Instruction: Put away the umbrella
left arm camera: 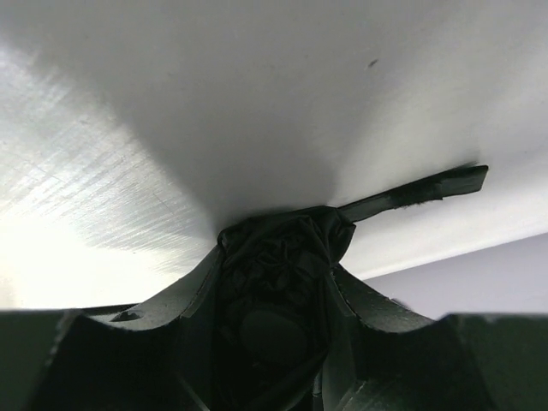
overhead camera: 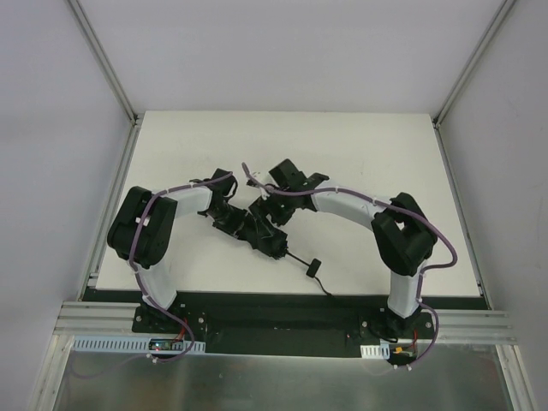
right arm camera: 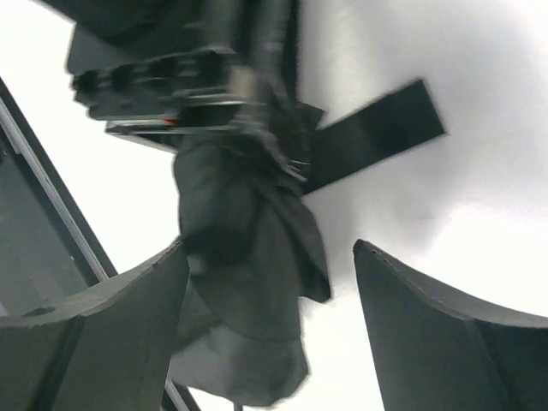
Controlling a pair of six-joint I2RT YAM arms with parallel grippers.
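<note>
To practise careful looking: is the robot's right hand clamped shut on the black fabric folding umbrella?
No, bare white table shows between the black fabric folding umbrella and one finger of the open right hand.

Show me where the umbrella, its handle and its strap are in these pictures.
umbrella (right arm camera: 244, 274): right wrist view, on the bunched black fabric.
handle (overhead camera: 313, 267): top view, on the small black block at the end of the thin shaft.
strap (right arm camera: 377, 133): right wrist view, on the flat black band sticking out to the right.
</note>
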